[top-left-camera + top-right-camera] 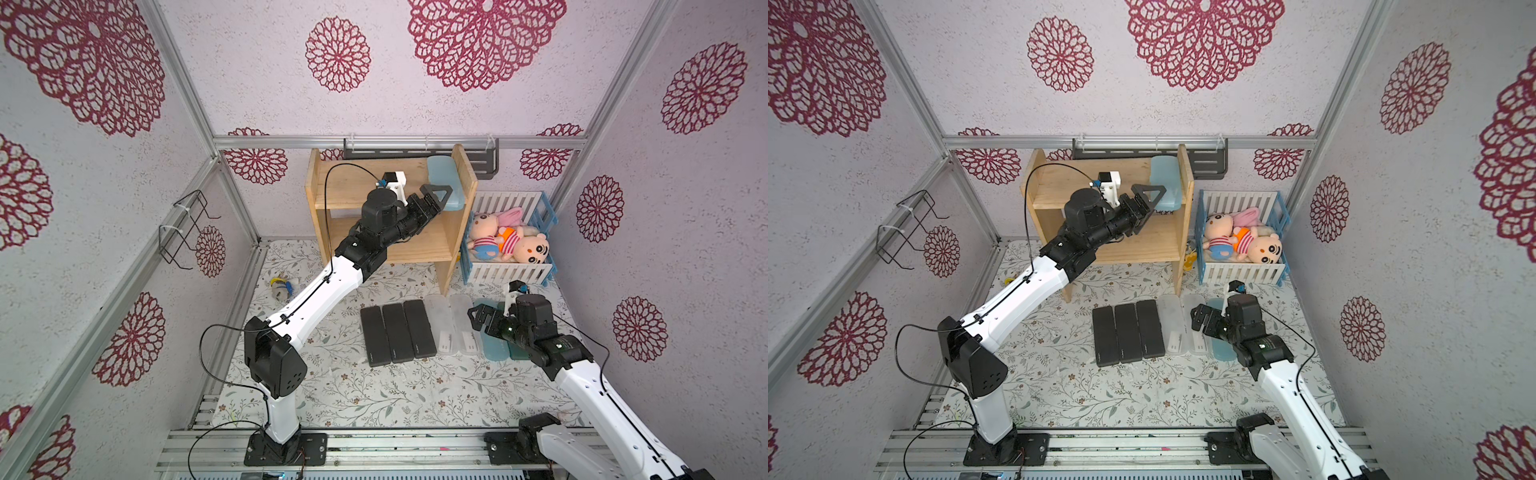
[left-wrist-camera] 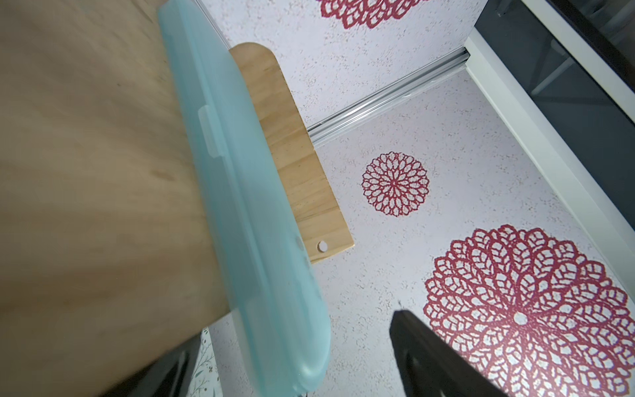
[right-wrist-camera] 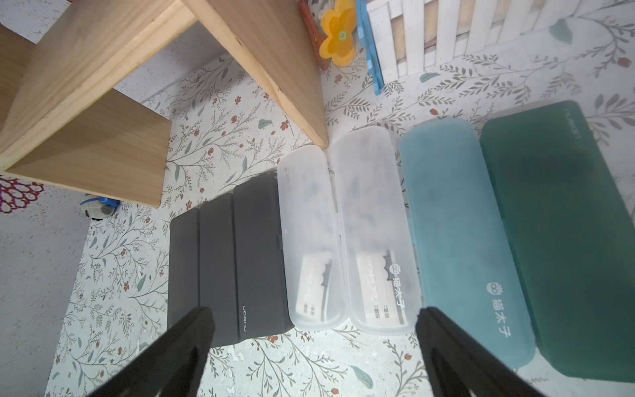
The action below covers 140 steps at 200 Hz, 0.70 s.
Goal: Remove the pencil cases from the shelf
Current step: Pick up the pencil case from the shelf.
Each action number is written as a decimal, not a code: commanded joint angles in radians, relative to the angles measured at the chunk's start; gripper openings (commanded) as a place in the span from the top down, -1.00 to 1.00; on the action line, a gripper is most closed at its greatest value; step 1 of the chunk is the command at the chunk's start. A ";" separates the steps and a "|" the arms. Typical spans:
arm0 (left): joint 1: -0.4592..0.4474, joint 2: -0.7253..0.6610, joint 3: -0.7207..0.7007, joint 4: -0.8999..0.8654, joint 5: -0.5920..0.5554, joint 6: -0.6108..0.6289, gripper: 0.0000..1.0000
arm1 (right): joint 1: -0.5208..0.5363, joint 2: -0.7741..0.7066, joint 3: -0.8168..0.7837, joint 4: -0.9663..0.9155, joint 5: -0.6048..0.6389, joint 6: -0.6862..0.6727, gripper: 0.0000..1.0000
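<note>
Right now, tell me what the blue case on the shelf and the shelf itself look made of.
Light blue case: probably frosted translucent plastic, matte, with a moulded clasp on its seam. Shelf: light unpainted wood, matte, grain visible.

Pale textured walls [image 1: 249,83], crimson floral medallions [image 1: 338,54]; aluminium rails [image 1: 399,142]; leaf-print mat [image 1: 374,390] lower centre; dark rack [image 1: 486,161] upper centre; wire rack [image 1: 187,228] left.

- "nusign", upside down, on a dark grey pencil case [image 3: 257,247].
- "nusign", faint, on the dark green pencil case [image 3: 567,223].
- "猫太子" beside an owl logo on the light blue pencil case [image 3: 457,223], and on the lid of a frosted clear pencil case [image 3: 374,192].
</note>
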 commanded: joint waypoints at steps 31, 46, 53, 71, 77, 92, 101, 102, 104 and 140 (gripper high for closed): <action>-0.019 0.028 0.030 0.012 0.030 -0.018 -0.55 | -0.011 -0.010 0.040 0.016 -0.009 -0.024 -0.98; -0.021 0.030 0.030 0.012 0.031 -0.019 -0.46 | -0.012 -0.011 0.040 0.015 -0.010 -0.026 -0.98; -0.021 0.029 0.030 0.013 0.031 -0.021 -0.42 | -0.012 -0.011 0.040 0.015 -0.009 -0.026 -0.98; -0.022 0.031 0.028 0.015 0.030 -0.025 -0.30 | -0.013 -0.013 0.039 0.013 -0.010 -0.026 -0.98; -0.022 0.031 0.028 0.016 0.030 -0.025 -0.25 | -0.013 -0.013 0.040 0.012 -0.011 -0.026 -0.98; -0.023 0.031 0.025 0.023 0.030 -0.029 -0.14 | -0.013 -0.016 0.039 0.012 -0.009 -0.026 -0.98; -0.023 0.031 0.021 0.029 0.031 -0.034 -0.11 | -0.013 -0.017 0.040 0.010 -0.009 -0.026 -0.98; -0.023 0.031 0.022 0.030 0.031 -0.034 -0.11 | -0.013 -0.017 0.039 0.010 -0.009 -0.026 -0.98; -0.024 0.030 0.020 0.032 0.031 -0.036 -0.11 | -0.013 -0.018 0.039 0.010 -0.009 -0.027 -0.98; -0.024 0.025 0.006 0.051 0.031 -0.047 0.01 | -0.014 -0.023 0.039 0.007 -0.010 -0.026 -0.98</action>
